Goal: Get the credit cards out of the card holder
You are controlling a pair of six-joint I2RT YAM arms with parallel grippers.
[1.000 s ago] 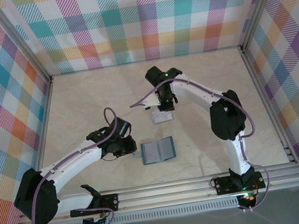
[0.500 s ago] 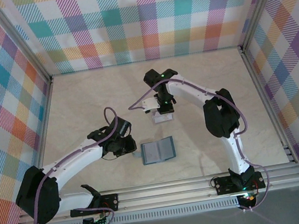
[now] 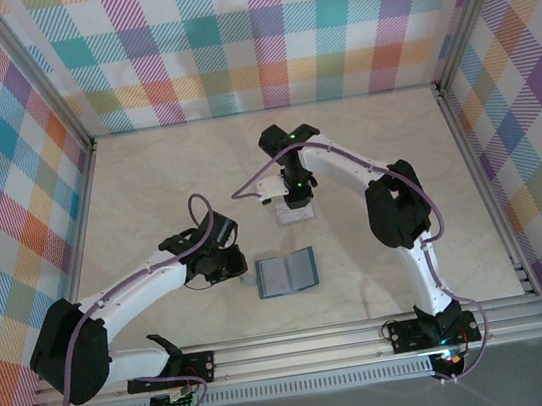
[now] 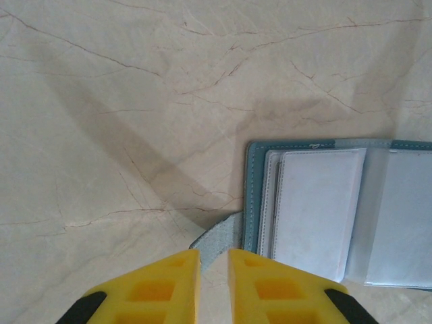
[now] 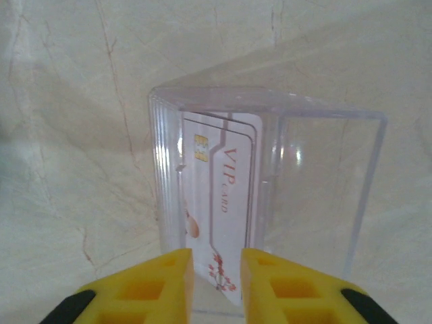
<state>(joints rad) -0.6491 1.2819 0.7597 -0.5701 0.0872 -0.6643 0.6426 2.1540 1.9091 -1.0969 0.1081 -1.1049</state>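
Masking pale card corners (VIP print): right pincer.

The left pincer hangs low over the marbled tabletop, its yellow fingers a narrow slit apart. Just beyond their tips a grey curved tab touches the open card holder, whose teal edge frames pale pockets.

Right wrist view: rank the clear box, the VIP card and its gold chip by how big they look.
Largest to smallest:
1. clear box
2. VIP card, lower end hidden yet plainly narrower than the box
3. gold chip, smallest by far
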